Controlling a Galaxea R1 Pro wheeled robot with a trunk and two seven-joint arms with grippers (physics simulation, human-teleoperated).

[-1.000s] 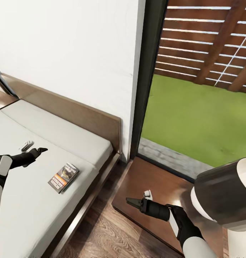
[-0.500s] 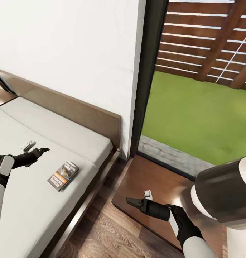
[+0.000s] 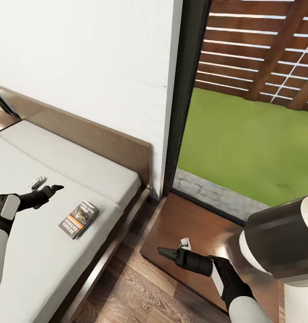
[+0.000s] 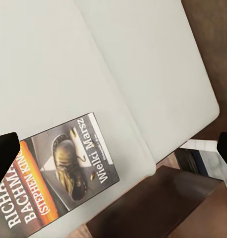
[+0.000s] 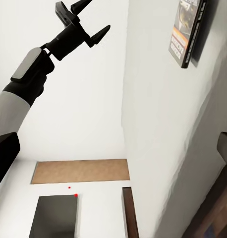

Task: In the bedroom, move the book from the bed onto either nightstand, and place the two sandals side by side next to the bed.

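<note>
Slightly higher up is where the book [image 3: 79, 219] now sits in the head view compared with a second ago, and the bed [image 3: 82, 166] edge has slid with it, so the camera has shifted; the book itself has not budged on the mattress. Left gripper [image 3: 54, 188] has crept a touch further over the mattress, fingers spread wide, hovering apart from the book, holding nothing. Count it up: one book, flat and face-up near the bed's right edge, cover reading "Richard Bachman" in the left wrist view [image 4: 54, 178]. One nightstand [image 3: 203, 229] just beside the bed, by the tall window [image 3: 243, 134]. Two grippers: the right gripper [image 3: 164, 253] hangs low over the nightstand's front edge, unchanged, and whether its fingers are parted I cannot tell. From the right wrist camera, the left gripper [image 5: 84, 22] shows clearly open.
</note>
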